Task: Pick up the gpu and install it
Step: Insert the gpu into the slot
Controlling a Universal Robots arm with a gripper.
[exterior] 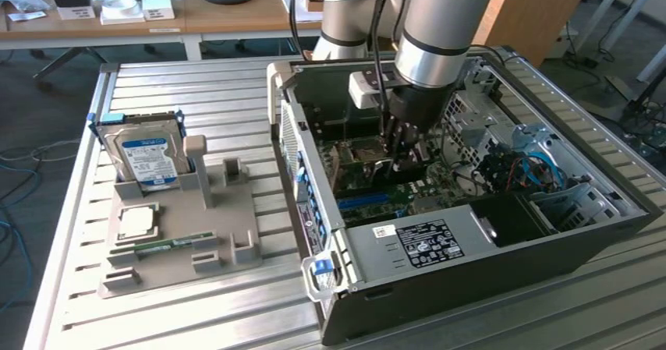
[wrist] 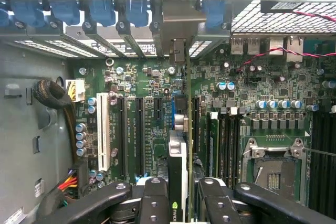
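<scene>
Wrist view: my fingers [wrist: 184,203] are clamped on the graphics card [wrist: 178,156], which stands on edge between them, running up over the motherboard [wrist: 252,87] to its metal bracket [wrist: 178,24] at the rear slots. Exterior view shows me reaching down into the open computer case [exterior: 344,93] on the counter [exterior: 187,93]

One open computer case [exterior: 458,233] stands on the slatted table [exterior: 187,311], with one grey holder tray [exterior: 177,249] beside it. The tray carries one hard drive [exterior: 143,153], one processor chip [exterior: 137,221] and one memory stick [exterior: 167,245]. One graphics card [wrist: 178,150] stands over the motherboard [wrist: 152,108], which has perhaps four long expansion slots.
</scene>
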